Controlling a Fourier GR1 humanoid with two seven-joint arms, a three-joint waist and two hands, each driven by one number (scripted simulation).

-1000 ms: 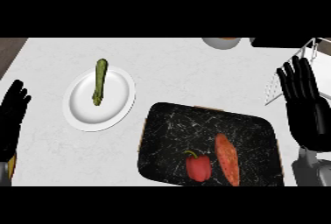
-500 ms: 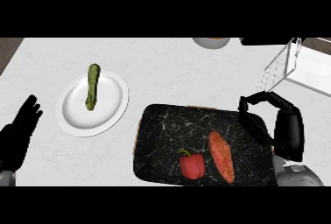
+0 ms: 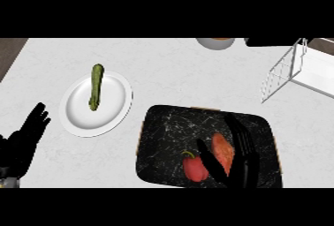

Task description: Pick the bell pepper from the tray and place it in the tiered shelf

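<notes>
While right hand (image 3: 236,154) hovers w/ fingers apart over tray (image 3: 169,132), thumb by pepper (image 3: 194,167), it could grab the orange veg (image 3: 223,150) instead.

Two hands showed, both matte black throughout. Left hand (image 3: 26,139) at lower left: black palm and slender black fingers, one dark mass with little surface detail; no markings, screws or cables could be made out. A small patch of grey, with a lighter speck in it, sat at its base by the lower edge, likely the forearm end. Right hand (image 3: 238,154) at lower right: long, narrow black fingers with faint lighter sheen along their edges, segment lines barely visible, and a separate thick black thumb. Its forearm was out of view. No labels or colour accents on either hand.
</notes>
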